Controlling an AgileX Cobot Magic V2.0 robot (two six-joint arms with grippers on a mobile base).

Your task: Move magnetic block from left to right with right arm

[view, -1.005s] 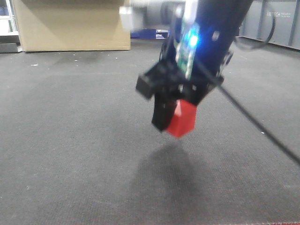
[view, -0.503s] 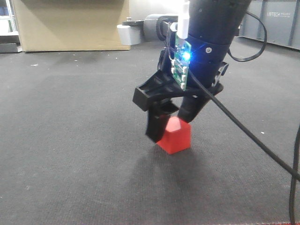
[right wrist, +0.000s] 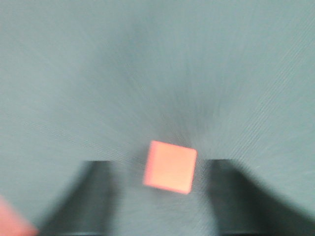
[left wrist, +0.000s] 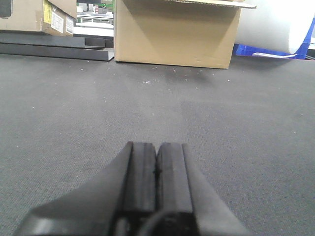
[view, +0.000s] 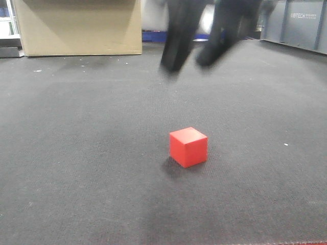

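Half a second ago the right gripper was down on the carpet with the red block between its fingers; now it has let go and risen well clear, a dark blur high above the block. Its two fingers stand wide apart with nothing between them. In the right wrist view the block sits directly below the gripper, framed by the spread fingers but touching neither.

The block rests flat on the grey carpet, alone, under and a little in front of the raised gripper. The left gripper is held well above the carpet, its fingers pressed together and empty.

As I judge it, little can go wrong now. The main risk would be the arm dropping back or swinging low, which could clip the block and knock it away. The trailing cable could do the same, though I cannot see it at this moment.

Being a cube, the block has no long axis. It sits turned, with one vertical edge towards the front camera and its top face level.
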